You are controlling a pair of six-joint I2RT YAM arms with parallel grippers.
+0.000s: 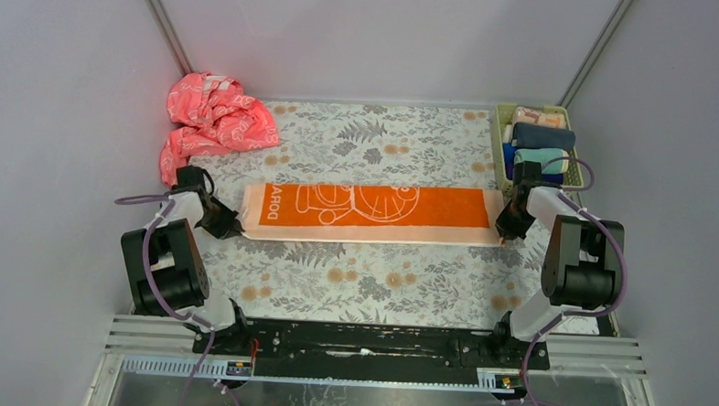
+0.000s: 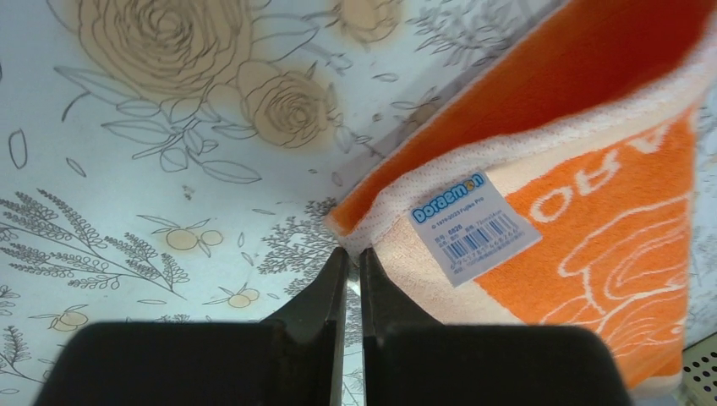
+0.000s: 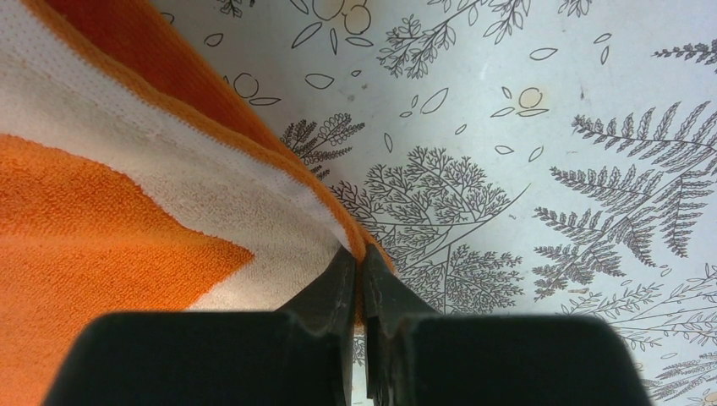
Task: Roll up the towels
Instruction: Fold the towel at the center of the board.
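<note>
Where the orange towel (image 1: 374, 208) lies: flat on the floral tabletop (image 1: 380, 277), a long strip running left to right between the two arms, with the white cartoon outline and lettering face up and a pale peach border along the near edge.
Left arm: elbow raised, forearm angled down and inward to the strip's near left corner.
Left gripper (image 2: 353, 252): closed to a thin slit, tips pinching that corner just beside a blue-and-white barcode label (image 2: 473, 224); the corner is lifted slightly.
Right arm: elbow raised, wrist tipped down at the strip's near right corner.
Right gripper (image 3: 358, 252): fingers almost together, with the towel's white-and-orange edge caught between the tips.
Back left: crumpled pink cloth (image 1: 213, 119), well apart from the strip.
Back right: green basket (image 1: 497, 149) holding rolled towels (image 1: 542, 138), just behind the right arm.
</note>
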